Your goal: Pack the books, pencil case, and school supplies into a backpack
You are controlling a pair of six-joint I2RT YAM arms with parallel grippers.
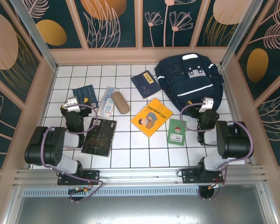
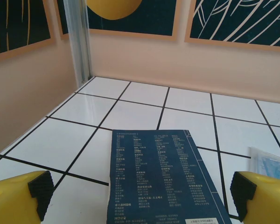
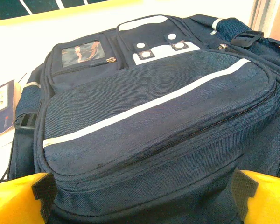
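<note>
Table (image 1: 130, 154), contents by position:
- Backpack (image 1: 191, 79): far right corner.
- Far book (image 1: 146, 84): just left of the backpack.
- Pencil case (image 1: 121, 102): left of centre, nearer than the far book.
- Packet (image 1: 107, 105): just beside the pencil case, on its left.
- Left book (image 1: 85, 95): left of the packet.
- Middle book (image 1: 151, 116): centre, tilted.
- Booklet (image 1: 177, 131): right of the middle book, before the backpack.
- Large book (image 1: 99, 136): near left, before the packet.

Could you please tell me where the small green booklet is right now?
In the top view, the green booklet lies flat on the table's right half, between the yellow-orange book and the right arm.
</note>
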